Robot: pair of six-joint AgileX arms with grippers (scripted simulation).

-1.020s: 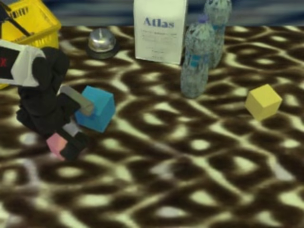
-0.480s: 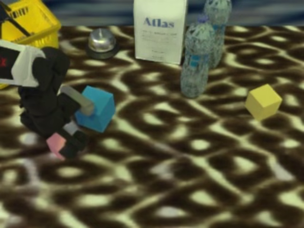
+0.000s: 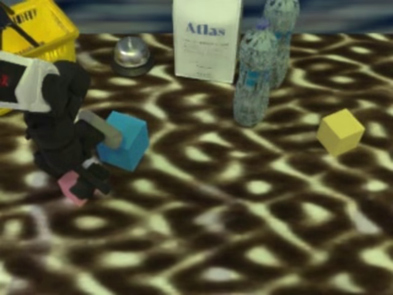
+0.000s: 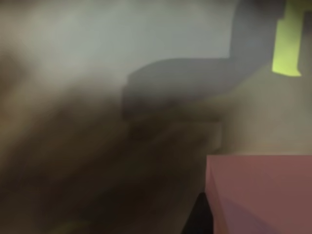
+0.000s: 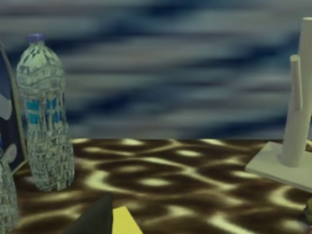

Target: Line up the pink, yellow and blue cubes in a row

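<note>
The small pink cube point(image 3: 69, 188) lies at the table's left, mostly covered by my left gripper point(image 3: 80, 183), whose fingers have closed in on it. Up close, the pink cube point(image 4: 261, 195) fills a corner of the left wrist view beside one dark fingertip point(image 4: 199, 219). The large blue cube point(image 3: 126, 141) stands just right of that arm. The yellow cube point(image 3: 339, 131) sits far right, and its edge point(image 5: 124, 222) shows beside my right gripper point(image 5: 97, 219), a dark sliver parked out of the top view.
A yellow basket point(image 3: 40, 27) fills the back left corner. A silver bell point(image 3: 131, 54), a white Atlas box point(image 3: 206, 38) and two water bottles point(image 3: 255, 77) line the back. A white post on a base point(image 5: 292, 146) shows in the right wrist view.
My left gripper has closed in on the pink cube, showing slightly more of it. The blue and yellow cubes have not moved.
</note>
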